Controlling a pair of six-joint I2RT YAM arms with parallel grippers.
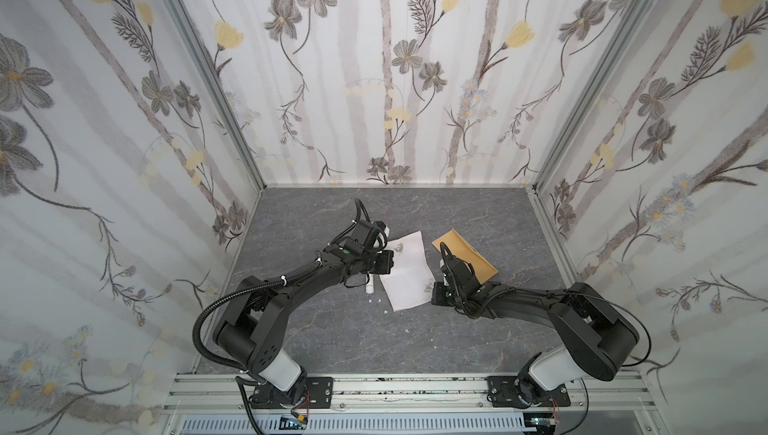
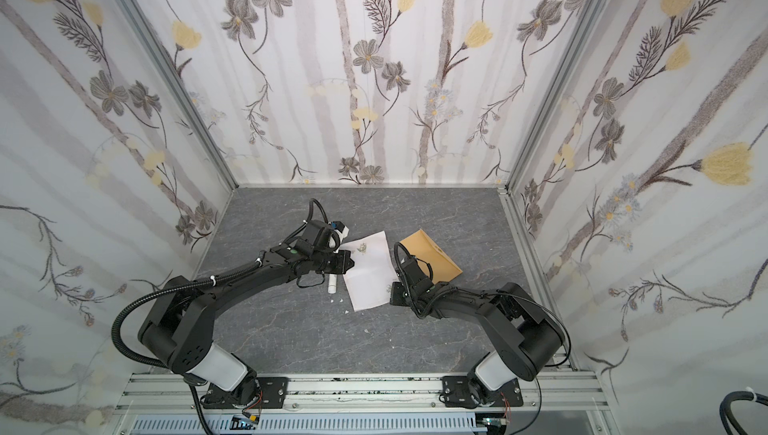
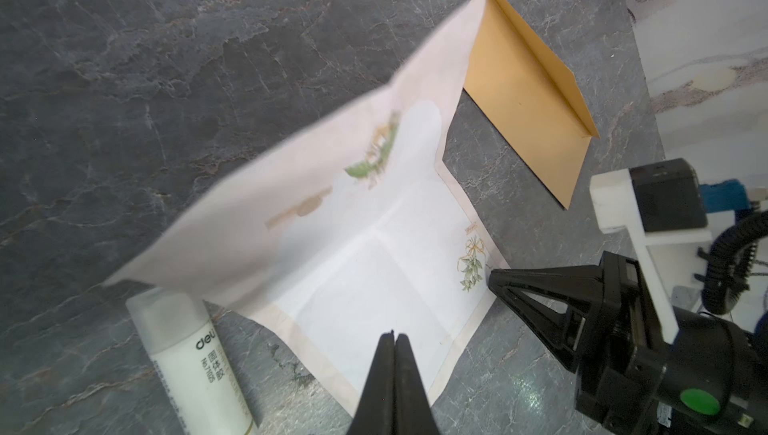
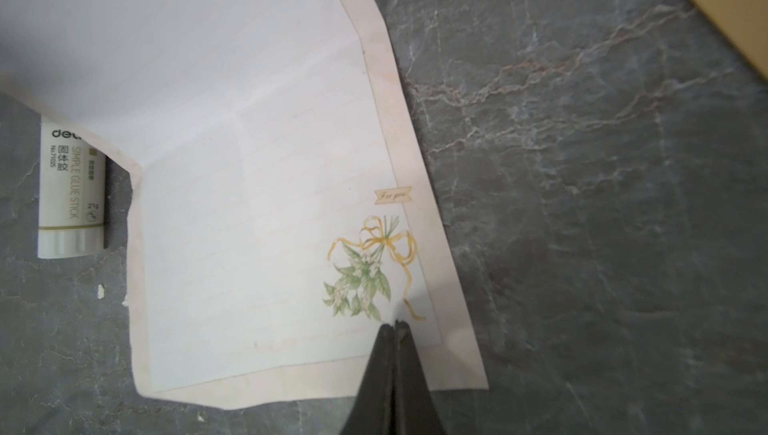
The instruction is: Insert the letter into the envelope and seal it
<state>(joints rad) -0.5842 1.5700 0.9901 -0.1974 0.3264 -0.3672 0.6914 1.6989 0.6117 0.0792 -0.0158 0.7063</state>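
Beside envelope [image 1: 473, 256], outside it: letter [image 1: 409, 273], half folded upward.

Two black jointed arms [image 1: 299, 277], white base segments [image 1: 284, 370], corrugated black cable [image 1: 198, 323], green dots [image 1: 344, 252].

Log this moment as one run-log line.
letter: one half raised | envelope: beside it, letter not inside | glue stick: by letter | left jaws: shut | right jaws: shut, over letter

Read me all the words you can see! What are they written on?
"deli": on the glue stick
"固体胶": glue stick
"SIMPLE GLUE STICK": glue stick
"21g": glue stick
"No.7…": glue stick; the remaining digits are too small to read
"For you": on the little banner printed on the letter
The envelope shows no words.
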